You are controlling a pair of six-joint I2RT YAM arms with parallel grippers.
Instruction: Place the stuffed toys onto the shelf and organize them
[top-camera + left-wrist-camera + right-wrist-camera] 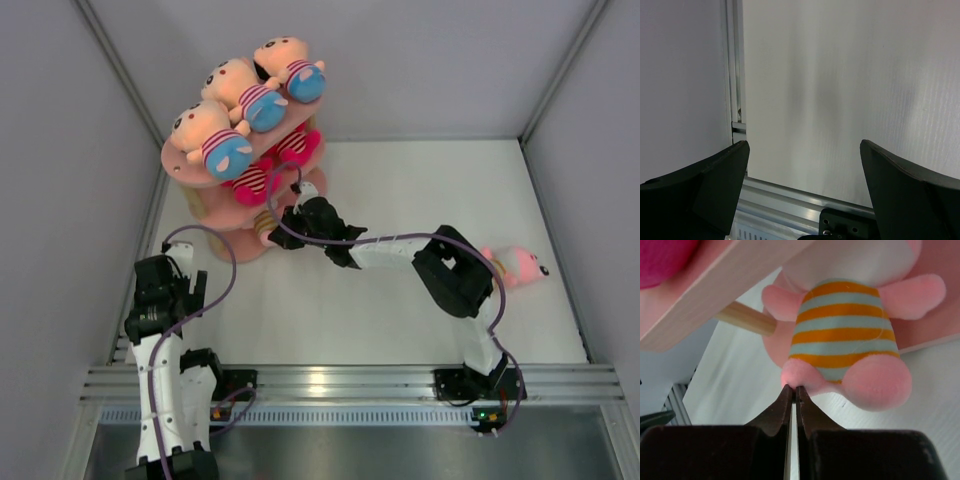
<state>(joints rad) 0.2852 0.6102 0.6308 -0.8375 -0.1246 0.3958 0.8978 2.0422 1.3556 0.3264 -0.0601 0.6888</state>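
Three peach toys (213,135) (243,93) (290,65) crown the shelf (180,166); one pink toy (518,266) lies apart.

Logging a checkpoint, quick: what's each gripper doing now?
Left gripper: open, empty.
Right gripper: shut, touching a foot of the pink striped toy; grip unclear.

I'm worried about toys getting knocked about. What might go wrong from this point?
1. The right gripper is shut right against the striped pink toy's foot; if fur is caught, retreating may drag it off the shelf.
2. The right arm's elbow hangs close to the pink toy on the table and might knock it.
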